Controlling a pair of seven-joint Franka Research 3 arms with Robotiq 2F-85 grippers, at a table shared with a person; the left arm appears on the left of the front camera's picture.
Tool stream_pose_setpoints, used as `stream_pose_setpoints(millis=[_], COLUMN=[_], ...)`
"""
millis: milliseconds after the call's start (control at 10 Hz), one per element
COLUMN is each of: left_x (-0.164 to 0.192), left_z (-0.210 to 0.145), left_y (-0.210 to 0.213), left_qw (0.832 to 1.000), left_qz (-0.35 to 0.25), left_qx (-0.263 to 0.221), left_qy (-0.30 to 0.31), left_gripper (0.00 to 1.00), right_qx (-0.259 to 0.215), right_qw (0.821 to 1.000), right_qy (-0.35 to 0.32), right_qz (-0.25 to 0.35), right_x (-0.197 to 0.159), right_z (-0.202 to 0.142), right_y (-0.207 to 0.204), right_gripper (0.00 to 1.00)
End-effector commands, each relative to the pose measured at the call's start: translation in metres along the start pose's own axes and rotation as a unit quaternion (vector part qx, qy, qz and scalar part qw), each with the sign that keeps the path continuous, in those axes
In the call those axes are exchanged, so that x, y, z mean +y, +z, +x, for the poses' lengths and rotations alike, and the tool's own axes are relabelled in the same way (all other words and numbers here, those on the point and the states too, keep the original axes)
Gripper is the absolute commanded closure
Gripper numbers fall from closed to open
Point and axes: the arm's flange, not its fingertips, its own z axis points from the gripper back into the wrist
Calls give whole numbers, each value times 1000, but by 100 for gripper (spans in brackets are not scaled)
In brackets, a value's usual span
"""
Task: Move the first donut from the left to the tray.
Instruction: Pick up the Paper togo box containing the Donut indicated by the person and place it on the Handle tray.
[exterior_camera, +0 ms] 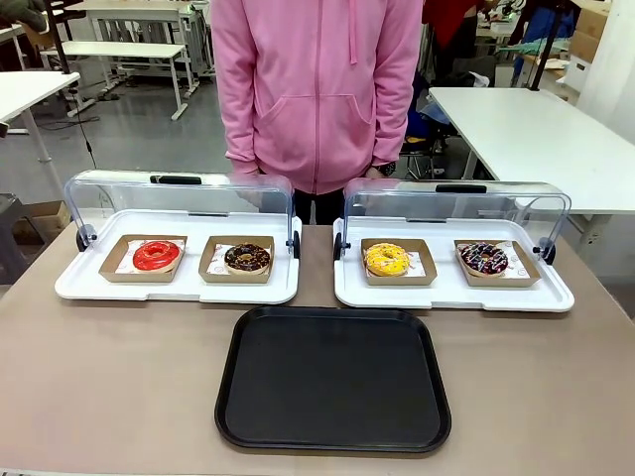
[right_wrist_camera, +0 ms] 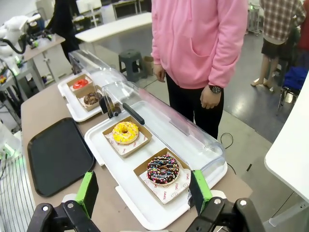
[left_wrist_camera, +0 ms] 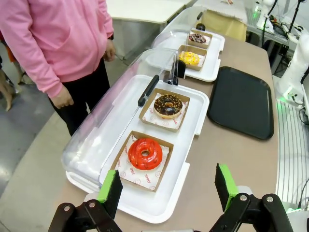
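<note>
Green-padded left gripper [left_wrist_camera: 169,186] spread, right gripper [right_wrist_camera: 144,189] spread

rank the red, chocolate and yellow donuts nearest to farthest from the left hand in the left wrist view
1. red donut, just ahead of the left hand
2. chocolate donut, next behind it
3. yellow donut, far white tray

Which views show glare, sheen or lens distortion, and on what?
Front view: sharp, even light, soft sheen on the large flat black plastic tray. Left wrist view: wide-angle slant, white highlights on the glossy red-glazed ring donut. Right wrist view: pale glare streaks on the clear plastic lid.
</note>
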Motion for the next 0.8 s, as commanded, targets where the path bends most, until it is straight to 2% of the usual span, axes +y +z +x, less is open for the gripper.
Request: stream_pose_setpoints(millis=[0, 700], left_x=[-1, -1], left_z=[1, 1], left_y=[0, 0], left_qw=[1000, 1000], left_qz=[0, 0], left_qx=[1, 1], left_qy=[-2, -2], left_gripper=[0, 0], right_qx=[-6, -6], right_qw=[1000, 1000], right_qy=[3, 3], right_qz=[3, 3], right_x=[-1, -1], right_z=[1, 1], right_y=[0, 0], right_gripper=[0, 0])
